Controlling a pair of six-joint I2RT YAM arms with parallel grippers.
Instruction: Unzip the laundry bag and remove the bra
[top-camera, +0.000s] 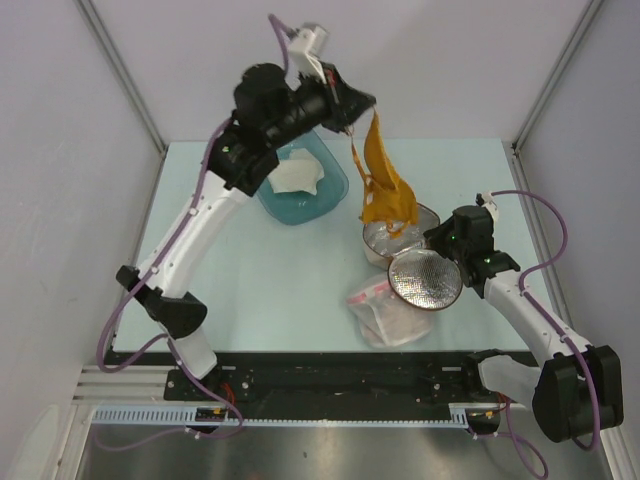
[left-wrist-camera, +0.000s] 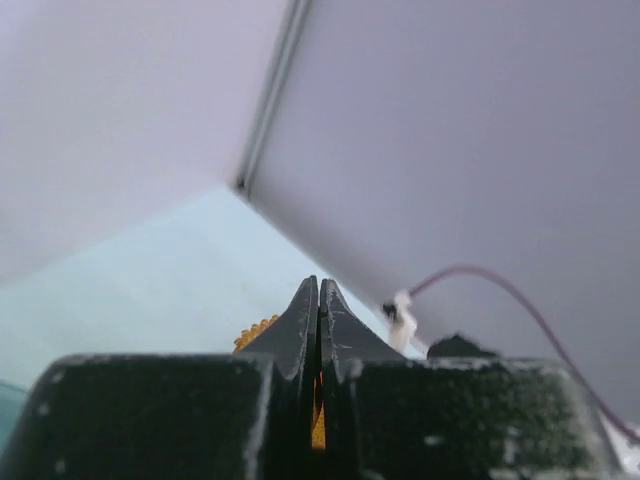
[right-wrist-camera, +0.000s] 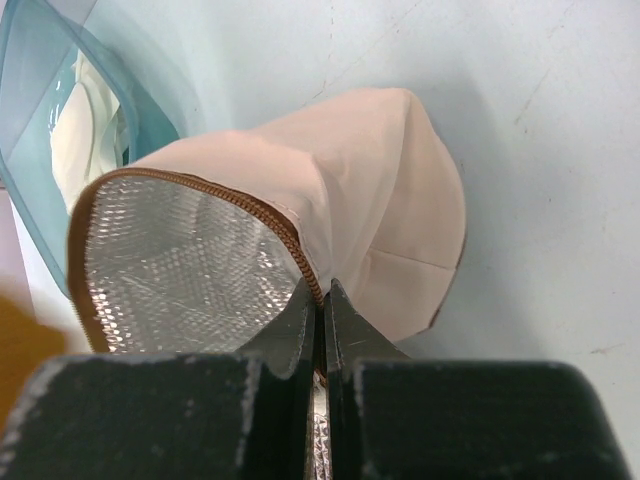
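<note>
The pale teal worktop carries everything; the left arm rears high over its far side, while the right arm lies low along the right edge; a teal tub sits toward the back left of centre, with a crumpled white cloth inside it.

The laundry bag stands open right of centre, its two halves hinged apart; one silvery mesh face is turned up toward the overhead camera, and the other half sits just behind it on the worktop; the right wrist view shows the beige outer fabric and the brown zip edging the mesh.

The bra hangs in the air as a long mustard-orange drape, its top at the left end effector and its lower end reaching down to the rear half of the bag; whether it touches that half I cannot tell.

A clear plastic bag with a pink strip lies just in front of the laundry bag.

The left end effector is pressed together on the bra, orange fabric showing between its fingers; the right end effector is clamped on the laundry bag's zip edge.
</note>
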